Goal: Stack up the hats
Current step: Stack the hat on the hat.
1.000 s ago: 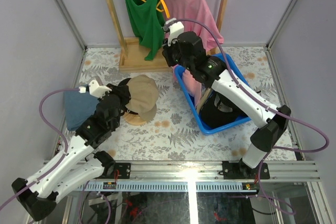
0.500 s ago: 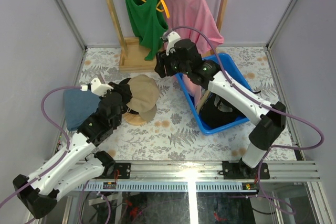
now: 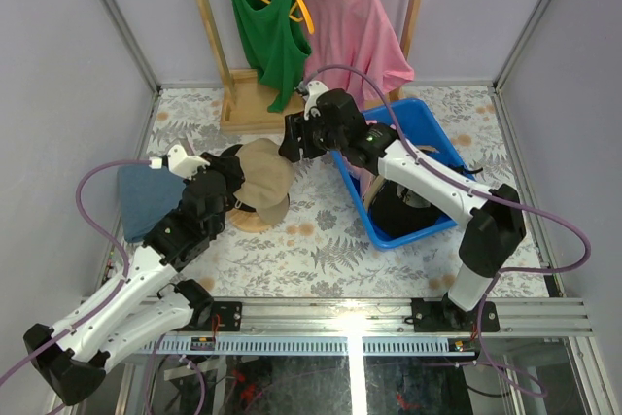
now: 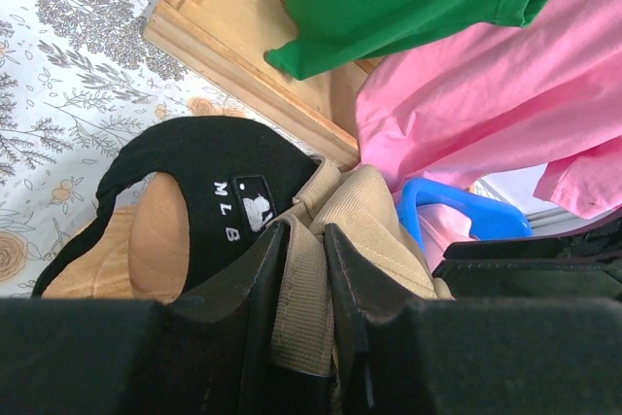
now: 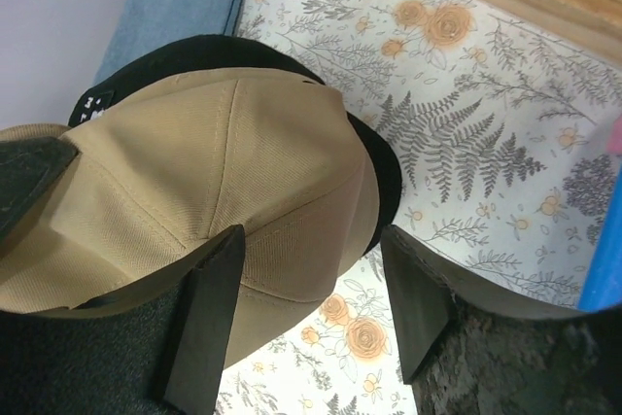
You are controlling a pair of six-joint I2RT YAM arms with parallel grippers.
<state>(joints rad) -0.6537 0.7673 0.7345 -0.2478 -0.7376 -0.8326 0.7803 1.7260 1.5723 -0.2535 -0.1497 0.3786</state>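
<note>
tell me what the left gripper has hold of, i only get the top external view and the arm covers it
Observer: The left wrist view shows the left gripper shut on the back strap of the tan cap.
Operator: ok is the right one gripping that cap as well
Observer: No. In the right wrist view the right gripper is open, its jaws spread above the tan cap's edge with nothing pinched.
Operator: whats under the tan one
Observer: A black cap with white MLB lettering on its back. The wooden stand shows through its rear opening.
</note>
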